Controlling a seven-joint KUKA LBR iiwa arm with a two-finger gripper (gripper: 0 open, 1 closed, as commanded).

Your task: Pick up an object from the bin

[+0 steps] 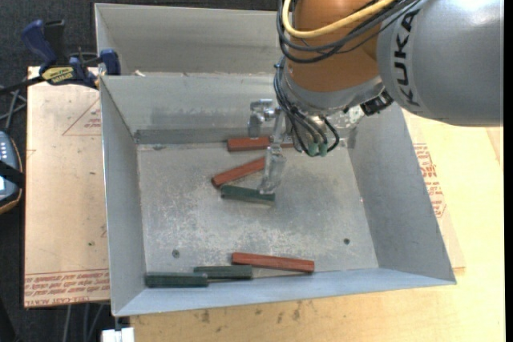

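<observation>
Reaching in across the bin's right wall, the grey KUKA arm [453, 36] with its orange wrist cover [337, 20] and looped cables covered the bin's back right part. The grey metal bin [120, 196] sat below it with sloping walls and a scuffed, speckled floor.

From the wrist the gripper [269, 187] hung down to the middle of the bin's floor. Its tip stood at the right end of a dark green stick [243, 194] that lay flat there. Whether the tip touched that stick, and whether the jaws were open or closed, could not be told.

Near the bin's front wall lay the front red-brown stick [272, 262], the longest of the loose things. Left of it, toward the bin's front left corner, the corner green stick [175, 280] and the short green stick [228, 272] lay almost end to end.

In the middle of the bin, just behind the dark green stick, the slanted red-brown stick [236, 174] ran up toward the gripper. The back red-brown stick [248, 144] lay closer to the bin's back wall, its right end hidden behind the gripper's body.
</observation>
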